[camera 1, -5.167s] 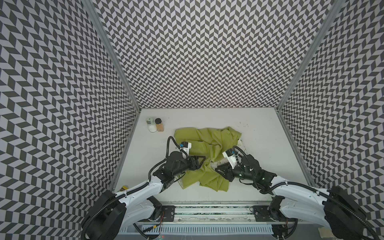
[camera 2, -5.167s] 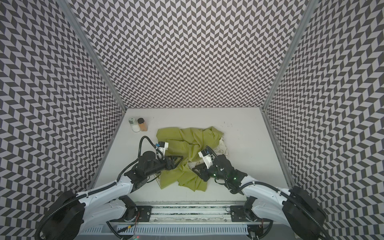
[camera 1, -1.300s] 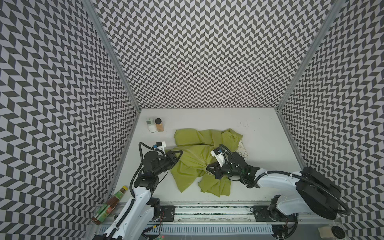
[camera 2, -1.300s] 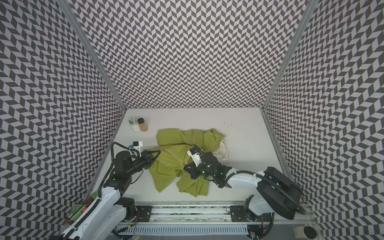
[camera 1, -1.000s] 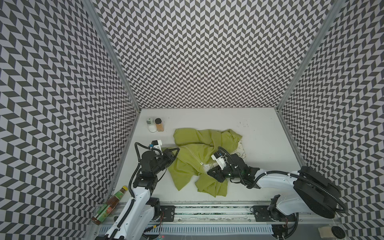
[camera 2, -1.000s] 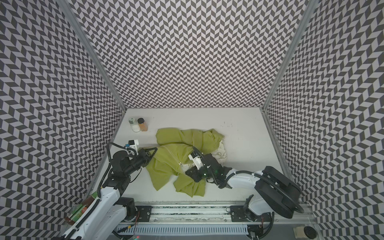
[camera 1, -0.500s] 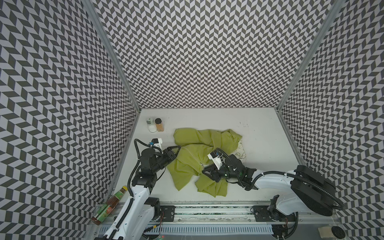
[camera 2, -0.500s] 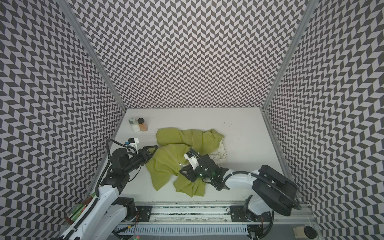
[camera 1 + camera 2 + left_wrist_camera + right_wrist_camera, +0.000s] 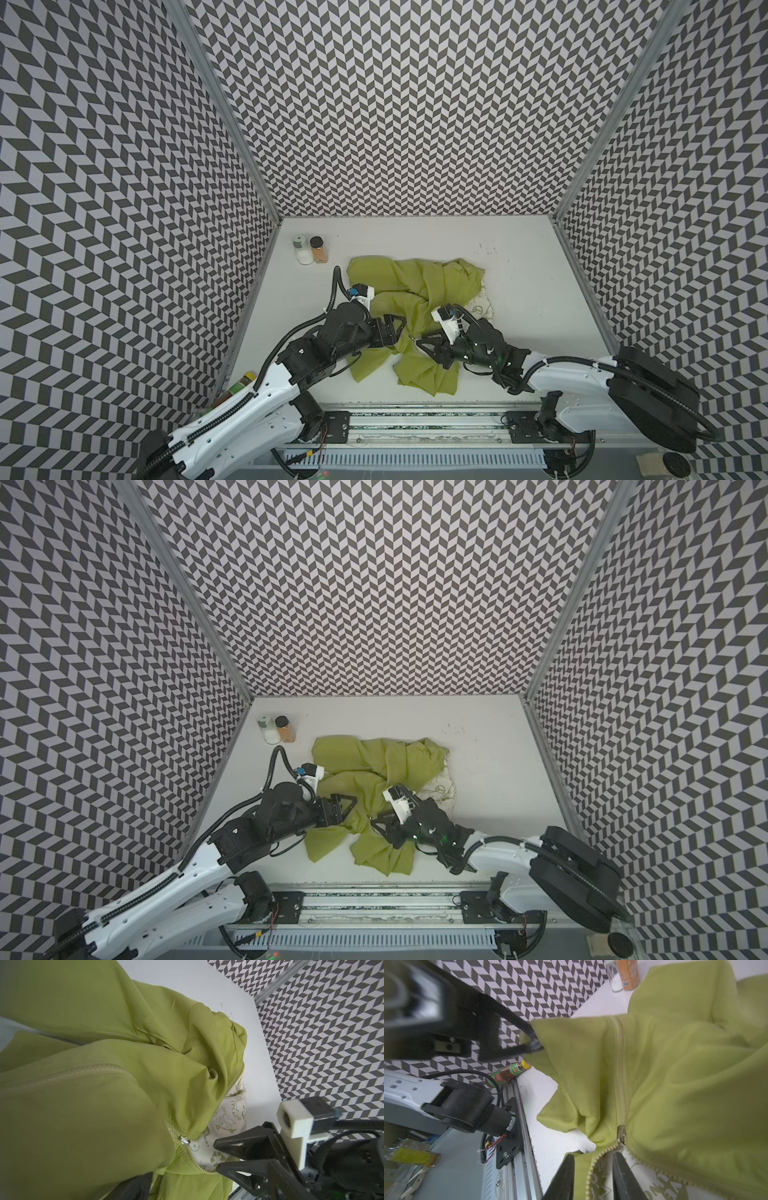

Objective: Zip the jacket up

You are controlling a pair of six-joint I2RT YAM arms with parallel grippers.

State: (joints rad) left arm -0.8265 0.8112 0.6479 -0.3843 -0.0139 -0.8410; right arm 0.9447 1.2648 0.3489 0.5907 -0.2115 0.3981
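So, the jacket (image 9: 415, 286) is found crumpled on the table (image 9: 540, 266), roughly in the middle and toward the front, and it's laid out the same way in both top views (image 9: 374, 762). A patch of cream lining (image 9: 478, 309) with green doodles is exposed on its right side. The word PEACE can be read on it in the left wrist view (image 9: 235, 1112).

The zipper (image 9: 619, 1064) is only partly done up. In the right wrist view a closed run is seen ending at the metal slider (image 9: 620, 1133). Past the slider, the two toothed edges are split apart over the lining.

The right claw (image 9: 592, 1155) is parted, not clenched. Its fingers (image 9: 620, 1176) are set either side of one loose toothed edge, just short of the slider, and nothing is seen pinched. The same gap is shown in the left wrist view (image 9: 216, 1154).

The left claw (image 9: 351, 806) looks released. Only one of its fingers (image 9: 135, 1186) is caught at the edge of its own camera's frame, with green fabric draped loose in front. In the right wrist view a finger (image 9: 533, 1043) is seen touching the jacket's edge.

Two jars (image 9: 311, 249) are parked at the back left corner, well apart from the jacket. A bottle (image 9: 235, 386) is left lying at the table's front left edge.
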